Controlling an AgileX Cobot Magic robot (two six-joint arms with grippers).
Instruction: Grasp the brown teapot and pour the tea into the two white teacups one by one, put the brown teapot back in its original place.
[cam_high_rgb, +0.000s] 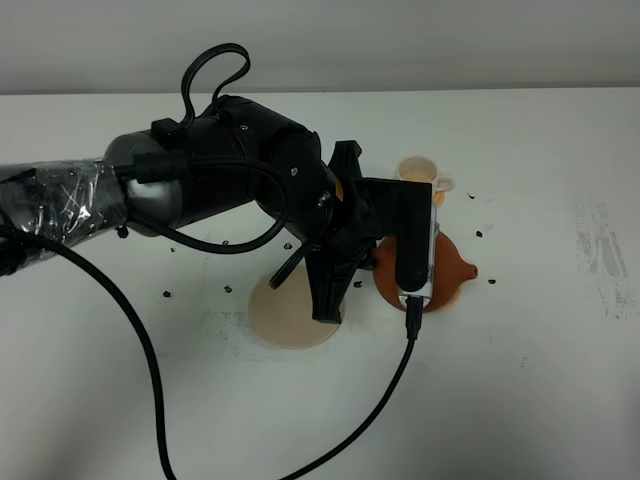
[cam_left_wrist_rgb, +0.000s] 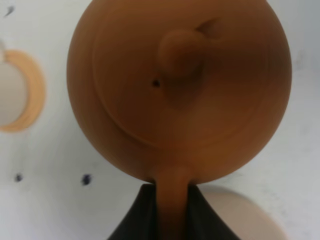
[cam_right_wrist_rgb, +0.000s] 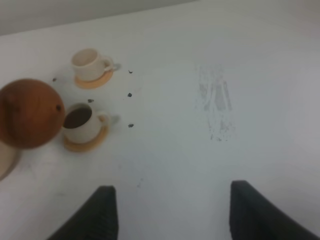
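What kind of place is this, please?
Probably a robot laboratory bench, not a kitchen: a plain white table, a black robot arm with loose cables, and a brown teapot beside two white teacups.

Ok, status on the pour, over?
Left gripper shut on teapot handle; right gripper open, empty. Teapot off its disc, spout at near cup, dark tea inside; far cup looks empty. Nothing blocking it.

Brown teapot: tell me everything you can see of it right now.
The brown teapot is squat, round and matte, terracotta-looking clay, with a knobbed lid bearing a small vent hole. The left gripper is shut on its loop handle, holding it away from the beige disc. Its short spout is held above a white cup holding dark liquid.
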